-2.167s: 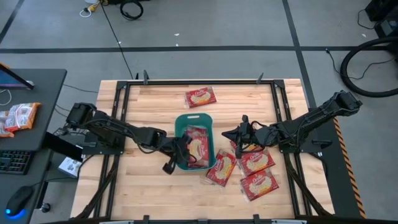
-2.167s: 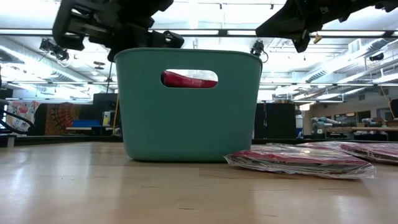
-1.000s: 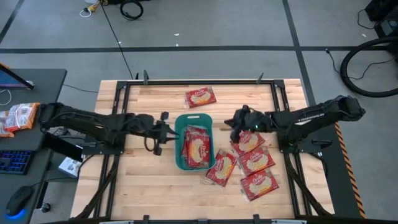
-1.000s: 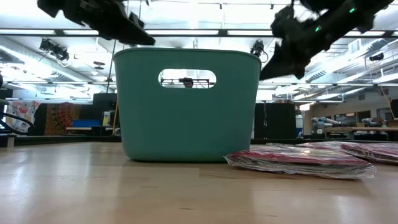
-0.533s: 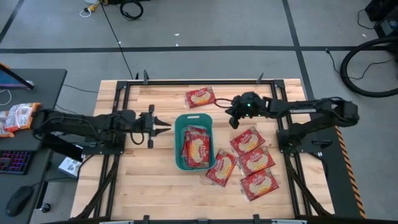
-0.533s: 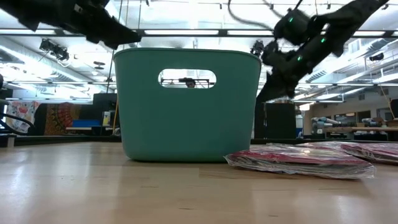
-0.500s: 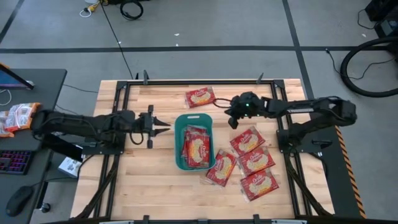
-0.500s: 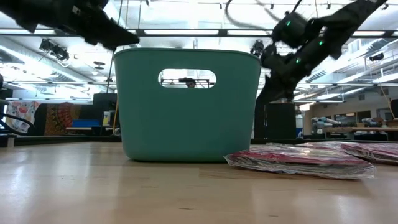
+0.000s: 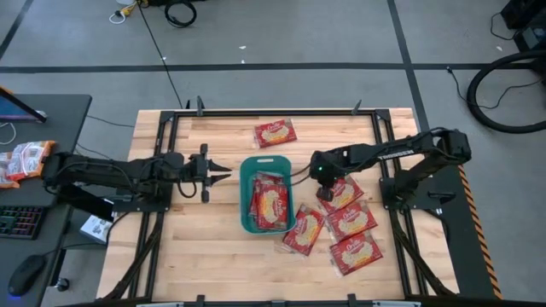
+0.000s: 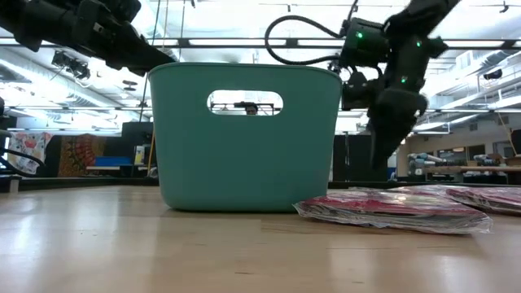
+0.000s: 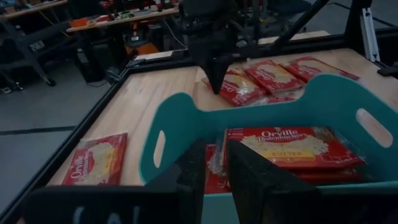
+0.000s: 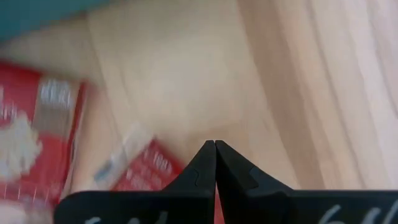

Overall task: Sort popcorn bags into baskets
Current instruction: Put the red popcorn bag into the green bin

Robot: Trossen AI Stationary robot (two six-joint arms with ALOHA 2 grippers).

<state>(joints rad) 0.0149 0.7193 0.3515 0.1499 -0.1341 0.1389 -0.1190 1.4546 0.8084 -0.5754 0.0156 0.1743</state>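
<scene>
The left arm is stretched out, raised, from the table's left edge toward its middle, its end effector (image 9: 215,176) pointing inward with the fingers a narrow gap apart, holding nothing. The right arm reaches in from the right edge, wrist bent downward, its end effector (image 9: 325,194) pressed closed and empty.

In my right wrist view the red glossy popcorn packets (image 12: 37,134) are blurred, print unreadable, one cut off by the edge.
</scene>
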